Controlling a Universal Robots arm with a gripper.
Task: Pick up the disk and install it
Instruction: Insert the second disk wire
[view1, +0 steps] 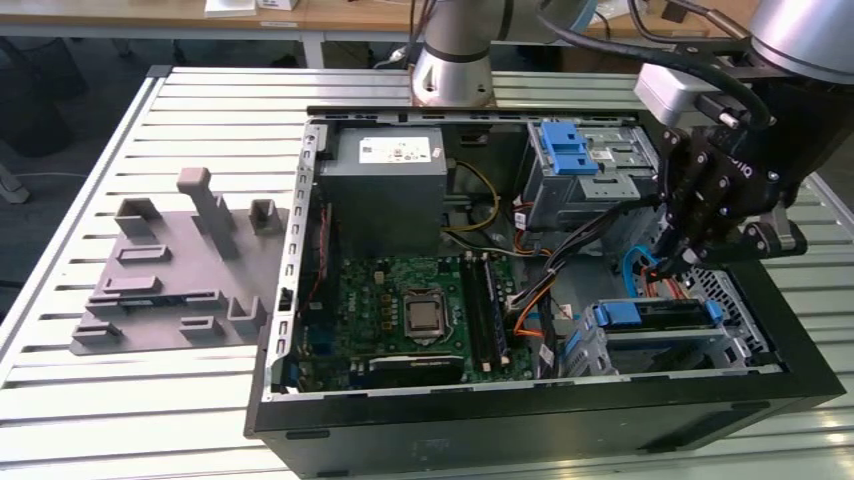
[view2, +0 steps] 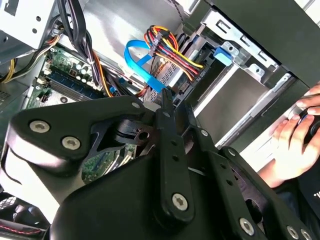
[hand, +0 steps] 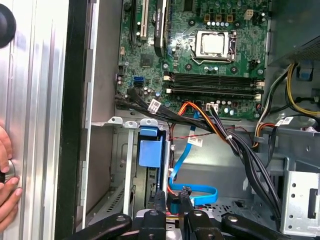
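The black multi-link gripper (view1: 663, 268) has its fingers (hand: 159, 199) drawn nearly together, with just a thin slot between the tips. In the first wrist view the tips sit right at the end of the flat bright-blue ribbon cable (hand: 192, 192), and part of its plug shows in the slot; whether they actually pinch it, I cannot tell. They hold no drive.

The grey arm (view1: 451, 50) rises from its base behind the open black computer case (view1: 534, 425). It reaches over the case's far corner on the exterior view's right, with the wrist tipped so the gripper points down into the case beside the drive bays.

The disk (view1: 657, 314), a flat drive in a blue plastic carrier frame, sits inside the metal cage (view1: 747, 345) in the case's near corner on the exterior view's right, just beside the fingertips.

The exterior view also shows the grey moulded fixture plate (view1: 174, 275) on the slatted metal table (view1: 80, 400), right next to the case's left side. Both wrist views catch a person's hand (view2: 292, 145) resting at the outside of the case. The first wrist view looks straight down on the green motherboard (hand: 200, 65) and the carrier's blue tab (hand: 150, 151), while the second wrist view shows the bundle of coloured power wires (view2: 167, 50) above the fingertips
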